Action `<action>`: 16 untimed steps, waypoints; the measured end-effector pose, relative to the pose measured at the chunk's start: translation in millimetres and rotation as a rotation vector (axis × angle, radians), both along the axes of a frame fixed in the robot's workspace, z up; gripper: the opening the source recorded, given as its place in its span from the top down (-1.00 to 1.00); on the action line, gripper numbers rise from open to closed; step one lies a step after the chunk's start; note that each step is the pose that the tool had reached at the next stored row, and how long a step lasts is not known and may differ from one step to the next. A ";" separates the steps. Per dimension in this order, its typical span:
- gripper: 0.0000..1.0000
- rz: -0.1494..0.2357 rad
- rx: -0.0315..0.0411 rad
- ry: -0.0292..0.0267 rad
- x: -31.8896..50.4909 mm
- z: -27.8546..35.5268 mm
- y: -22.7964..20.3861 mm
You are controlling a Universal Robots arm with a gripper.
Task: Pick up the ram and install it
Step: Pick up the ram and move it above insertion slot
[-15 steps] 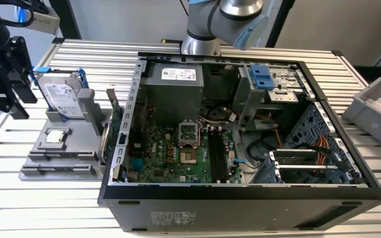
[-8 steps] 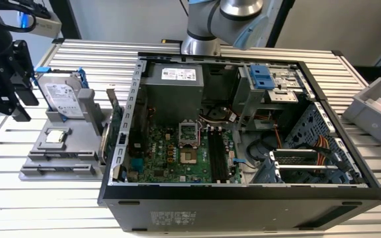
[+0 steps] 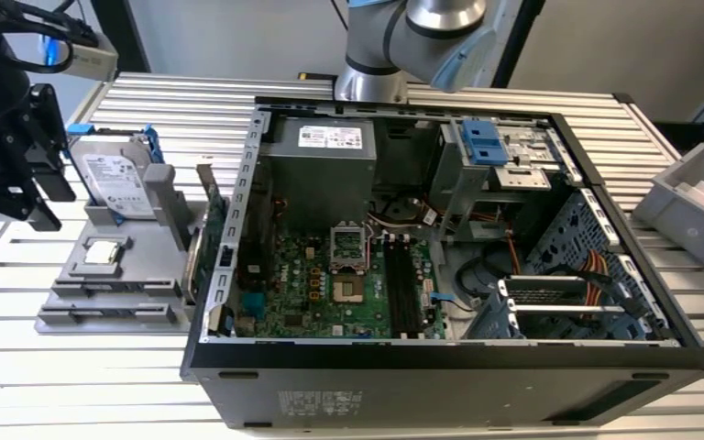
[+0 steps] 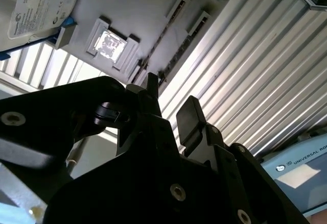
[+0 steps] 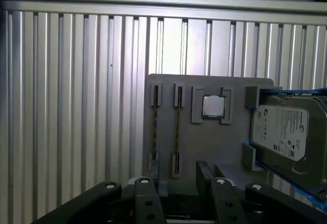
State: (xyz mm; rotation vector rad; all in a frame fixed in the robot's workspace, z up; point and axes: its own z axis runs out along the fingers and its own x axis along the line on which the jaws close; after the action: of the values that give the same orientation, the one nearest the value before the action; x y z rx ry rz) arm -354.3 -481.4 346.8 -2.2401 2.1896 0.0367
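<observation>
The ram [image 5: 177,129] is seen edge-on, stood on its long edge in a slot of the grey holder tray [image 5: 204,142]. Its long axis is aligned with the ribs of the desk [image 5: 76,106], with one end directed toward the pincer [image 5: 179,183]. The pincer is released and nothing is held; its fingers [image 5: 153,180] are spread either side of the slot line.

Risk is judged as follows. The exposed edge is narrow, so an off-centre closure could tilt or jam the stick, and a finger could be driven onto the slot's end clips. A processor chip [image 5: 213,106] and a hard drive [image 5: 283,132] are set close beside.
</observation>
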 end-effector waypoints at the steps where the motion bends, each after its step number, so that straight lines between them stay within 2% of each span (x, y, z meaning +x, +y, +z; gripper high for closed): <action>1: -1.00 0.000 -0.0001 0.0001 0.0 0.0 0.0; 8: -1.00 0.000 -0.0002 -0.0002 0.0 -2.4 0.0; 16: -1.00 0.000 -0.0008 -0.0001 0.0 -13.4 0.0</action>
State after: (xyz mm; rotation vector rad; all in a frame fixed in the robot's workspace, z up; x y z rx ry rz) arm -354.3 -481.4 333.4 -2.2404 2.1900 0.0358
